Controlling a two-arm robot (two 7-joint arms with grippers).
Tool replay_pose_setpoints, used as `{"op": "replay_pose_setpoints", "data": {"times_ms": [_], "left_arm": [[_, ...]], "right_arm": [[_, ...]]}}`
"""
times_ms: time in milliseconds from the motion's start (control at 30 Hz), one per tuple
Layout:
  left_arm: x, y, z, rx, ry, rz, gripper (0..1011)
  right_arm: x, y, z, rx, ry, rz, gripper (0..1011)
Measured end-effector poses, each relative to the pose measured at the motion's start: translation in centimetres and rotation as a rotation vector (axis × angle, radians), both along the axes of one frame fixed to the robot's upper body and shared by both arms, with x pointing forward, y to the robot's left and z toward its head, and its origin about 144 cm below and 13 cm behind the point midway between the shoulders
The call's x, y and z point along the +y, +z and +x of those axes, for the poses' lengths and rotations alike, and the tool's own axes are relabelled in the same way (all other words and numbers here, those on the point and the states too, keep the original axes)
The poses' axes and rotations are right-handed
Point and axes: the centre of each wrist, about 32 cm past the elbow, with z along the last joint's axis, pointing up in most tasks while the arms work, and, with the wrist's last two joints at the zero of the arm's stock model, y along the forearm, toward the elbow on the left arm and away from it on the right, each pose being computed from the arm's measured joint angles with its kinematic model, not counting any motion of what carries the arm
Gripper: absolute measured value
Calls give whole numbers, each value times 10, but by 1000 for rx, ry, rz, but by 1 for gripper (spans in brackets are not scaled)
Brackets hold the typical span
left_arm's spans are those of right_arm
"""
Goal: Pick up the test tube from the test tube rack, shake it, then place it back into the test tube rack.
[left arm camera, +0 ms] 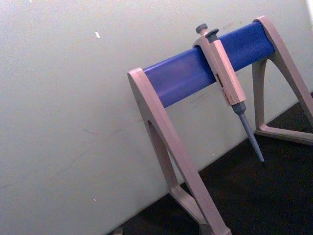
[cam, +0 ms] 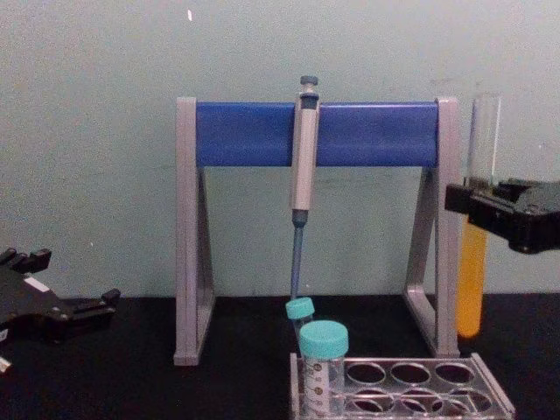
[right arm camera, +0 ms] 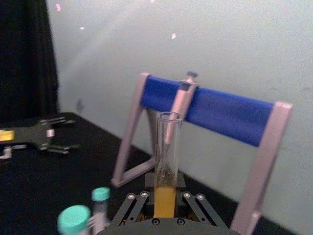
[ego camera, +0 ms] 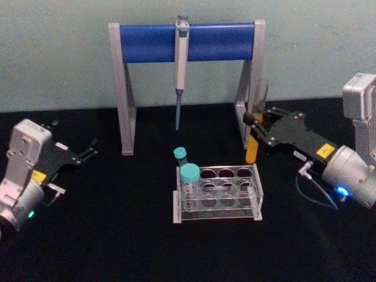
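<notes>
The right gripper [ego camera: 254, 126] has its fingers clamped on the long, thin, clear glass test tube [ego camera: 251, 150], about at the top of its orange-yellow liquid. The open mouth points up, so nothing can spill. The tube hangs upright in the air, out of the low clear plastic test tube rack [ego camera: 218, 215]. It is behind the rack's right back corner, beside the right leg of the tall grey stand with blue crossbar [ego camera: 188, 41]. I judge this free position gives room for shaking. The left gripper [ego camera: 82, 154] is parked at the left over the black surface [ego camera: 117, 247], with its fingers apart.
</notes>
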Motion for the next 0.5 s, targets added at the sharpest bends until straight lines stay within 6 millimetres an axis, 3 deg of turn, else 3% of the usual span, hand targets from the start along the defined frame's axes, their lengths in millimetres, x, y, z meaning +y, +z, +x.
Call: {"op": "replay_pose_setpoints", "data": {"times_ms": [267, 500], "left_arm": [[0, 0, 0, 0, 0, 0, 1001], [0, 0, 0, 0, 0, 0, 1001]], "right_arm": [[9, 0, -9, 65, 109, 19, 230], [26, -3, 3, 60, 162, 70, 230]]}}
